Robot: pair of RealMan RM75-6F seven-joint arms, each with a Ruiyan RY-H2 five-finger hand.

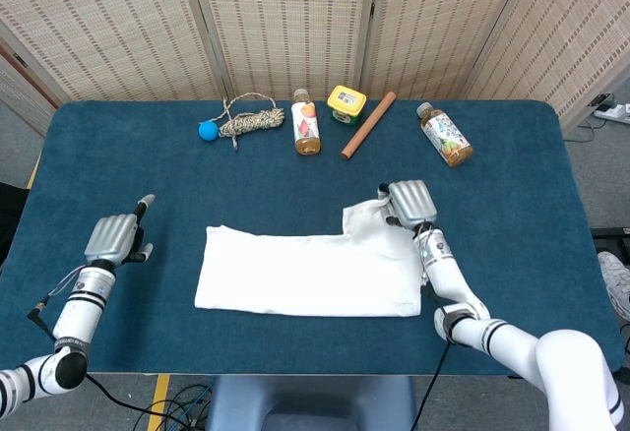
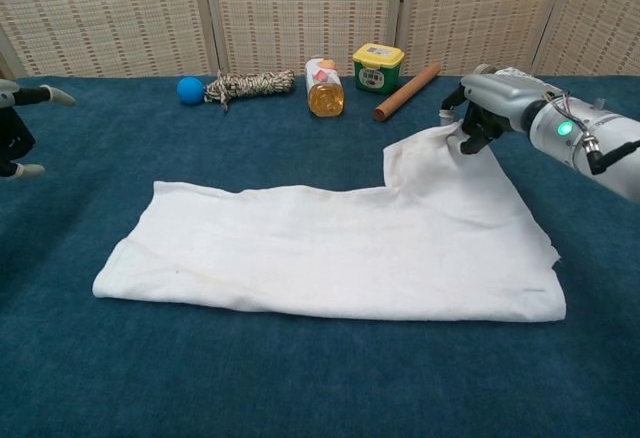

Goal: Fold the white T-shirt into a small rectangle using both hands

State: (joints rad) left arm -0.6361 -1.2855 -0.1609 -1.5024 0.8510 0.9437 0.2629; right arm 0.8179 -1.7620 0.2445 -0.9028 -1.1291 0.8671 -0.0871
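The white T-shirt (image 1: 305, 274) (image 2: 330, 248) lies flat across the middle of the blue table as a long folded band. Its far right corner is raised off the cloth. My right hand (image 1: 409, 203) (image 2: 482, 108) pinches that raised corner, holding it a little above the table. My left hand (image 1: 116, 237) (image 2: 12, 128) hovers well to the left of the shirt, fingers apart, holding nothing. In the chest view only its edge shows at the left border.
Along the far edge of the table lie a blue ball (image 1: 207, 130), a coil of rope (image 1: 251, 120), an orange bottle (image 1: 306, 124), a yellow-lidded jar (image 1: 346, 103), a wooden stick (image 1: 368, 124) and a second bottle (image 1: 445, 136).
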